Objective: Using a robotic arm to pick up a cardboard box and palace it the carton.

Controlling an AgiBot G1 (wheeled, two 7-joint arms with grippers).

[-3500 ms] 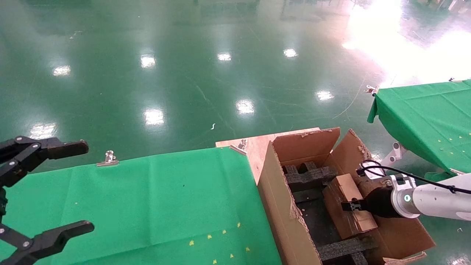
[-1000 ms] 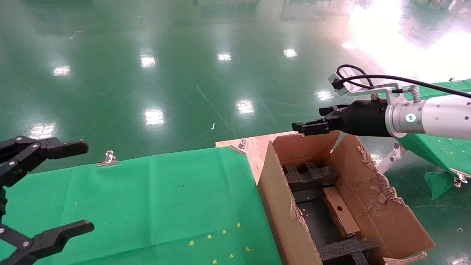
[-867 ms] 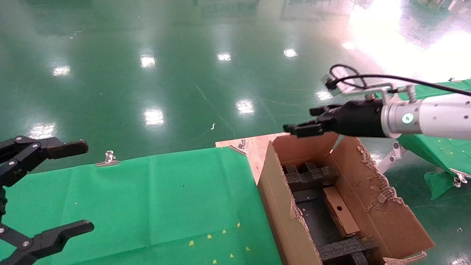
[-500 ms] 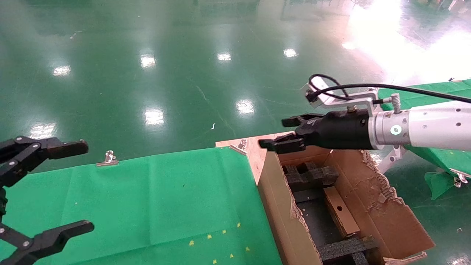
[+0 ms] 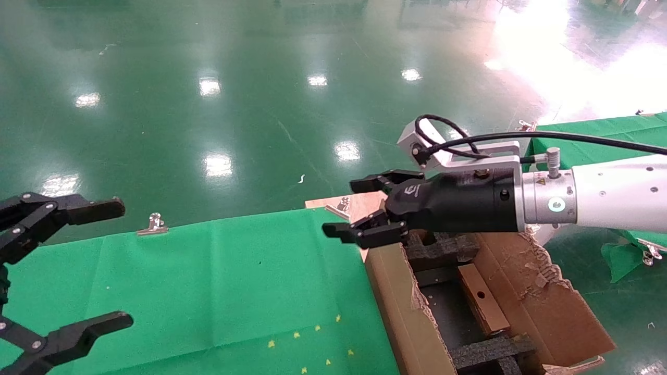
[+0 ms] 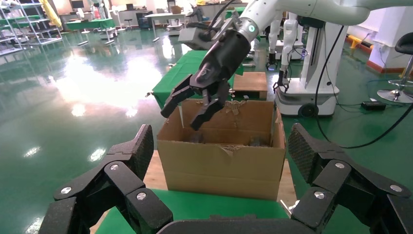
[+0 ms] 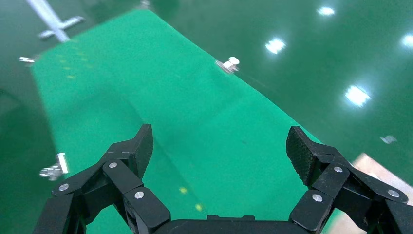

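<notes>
The small flat cardboard box (image 5: 482, 299), with a round hole, lies inside the large torn carton (image 5: 400, 307) between black foam inserts (image 5: 443, 247). My right gripper (image 5: 354, 208), on the white arm with the green ring light, hovers open and empty over the carton's far-left corner, its fingertips past the edge of the green table. It also shows in the left wrist view (image 6: 187, 108) above the carton (image 6: 221, 161). My left gripper (image 5: 112, 265) is open and empty at the far left, parked; in its own wrist view (image 6: 221, 161) it faces the carton.
A green cloth (image 5: 208, 291) covers the table left of the carton, held by metal clips (image 5: 153, 225). A second green table (image 5: 604, 135) stands at the right. The floor is glossy green. In the right wrist view the cloth (image 7: 195, 126) lies below the open jaws.
The right gripper let go of the small box inside the carton, rose out of it, then swept left and came nearer, now over the carton's left corner. The left arm has not moved.
</notes>
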